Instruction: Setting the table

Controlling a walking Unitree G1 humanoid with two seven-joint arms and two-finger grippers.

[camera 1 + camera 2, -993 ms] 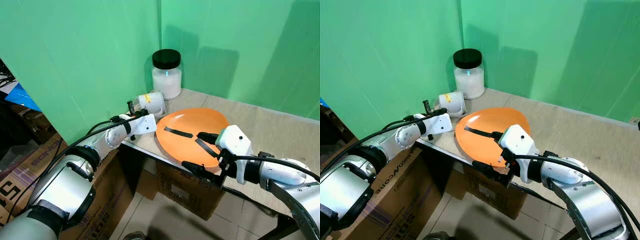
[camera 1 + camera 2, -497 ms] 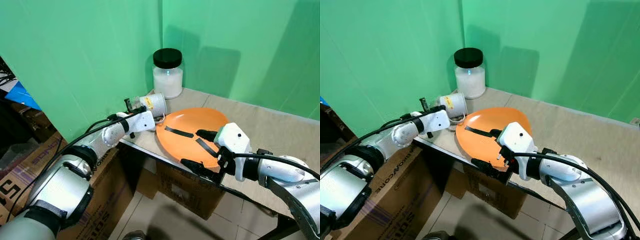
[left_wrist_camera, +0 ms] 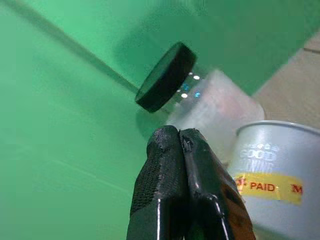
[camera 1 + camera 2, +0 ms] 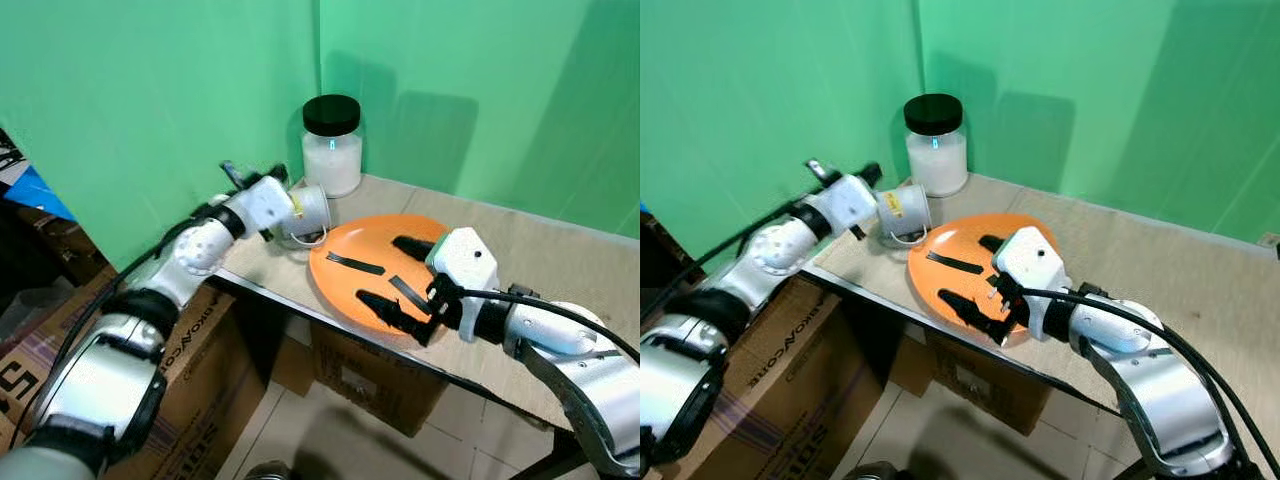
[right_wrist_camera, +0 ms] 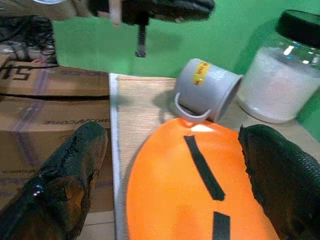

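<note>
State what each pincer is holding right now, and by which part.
Nothing is held. The left pincer is shut and empty beside the mug; the right pincer is open above the orange plate.

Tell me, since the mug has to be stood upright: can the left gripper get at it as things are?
Probably yes. The left gripper, fingers shut, sits just beyond the base of the tilted mug, with nothing between them. The jar behind and the orange plate beside leave little room.

Green backdrop walls meeting in a corner, beige table, cardboard boxes beneath — tiled floor
</note>
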